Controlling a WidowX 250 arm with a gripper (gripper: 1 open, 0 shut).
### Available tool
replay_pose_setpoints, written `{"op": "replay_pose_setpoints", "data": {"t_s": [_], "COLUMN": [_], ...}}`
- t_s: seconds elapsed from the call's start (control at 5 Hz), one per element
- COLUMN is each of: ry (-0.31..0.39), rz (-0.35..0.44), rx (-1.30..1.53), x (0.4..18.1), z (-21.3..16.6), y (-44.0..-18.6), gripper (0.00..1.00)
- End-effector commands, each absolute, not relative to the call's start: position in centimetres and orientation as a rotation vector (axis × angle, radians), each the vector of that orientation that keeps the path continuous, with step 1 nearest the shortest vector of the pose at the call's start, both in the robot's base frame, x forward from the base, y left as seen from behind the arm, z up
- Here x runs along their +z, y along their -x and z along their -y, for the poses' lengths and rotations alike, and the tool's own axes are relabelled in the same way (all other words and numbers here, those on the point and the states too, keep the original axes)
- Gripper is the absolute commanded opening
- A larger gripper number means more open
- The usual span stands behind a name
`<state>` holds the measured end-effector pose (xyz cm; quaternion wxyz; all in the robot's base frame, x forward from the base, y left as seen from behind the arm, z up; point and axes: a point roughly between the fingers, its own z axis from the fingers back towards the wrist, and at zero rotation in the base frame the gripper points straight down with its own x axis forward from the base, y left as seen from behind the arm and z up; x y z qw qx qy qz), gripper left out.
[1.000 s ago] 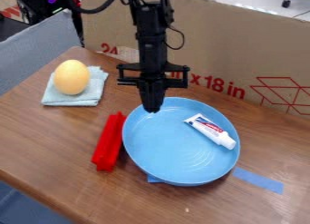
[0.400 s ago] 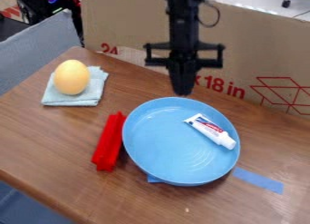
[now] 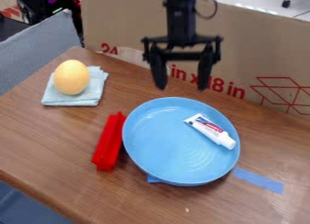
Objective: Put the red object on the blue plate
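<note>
Camera view, from across the wooden table point(image 3: 49, 141): the gripper point(image 3: 183, 75) hung above the far rim of the blue plate point(image 3: 169, 150), pointing down, its 2 fingers point(image 3: 159, 70) spread wide apart with nothing between them — it held nothing. The red object point(image 3: 111, 141) lay flat on the table just beside the plate's left edge, running roughly along the rim, not on the plate. On the plate itself, toward its right side, lay a small white tube point(image 3: 211, 131) with red and blue print, set at a slant. At the left of the table a pale blue-green folded cloth point(image 3: 71, 90) carried a yellow-orange egg-shaped thing point(image 3: 72, 77) — well apart from the plate. A strip of blue tape point(image 3: 258, 180) stuck to the table just right of the plate, and a cardboard box point(image 3: 260, 55) with red printing stood behind the arm.
</note>
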<state>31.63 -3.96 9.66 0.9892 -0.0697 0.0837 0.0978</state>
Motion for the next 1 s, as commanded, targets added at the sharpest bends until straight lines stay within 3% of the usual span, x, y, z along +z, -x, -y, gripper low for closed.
{"op": "replay_pose_setpoints", "data": {"t_s": [0.0,0.4,0.6,0.8], "ry": [0.118,0.083,0.07,0.049], "rz": [-0.12,-0.128,-0.147,-0.13], "rx": [0.204,0.216,0.223,0.225], "x": [13.4,12.1,11.5,12.6], "z": [4.4,2.9,3.1,2.4], "y": [-30.4,-30.5,-32.0,-32.1], "gripper": [1.0,1.0,1.0,1.0]}}
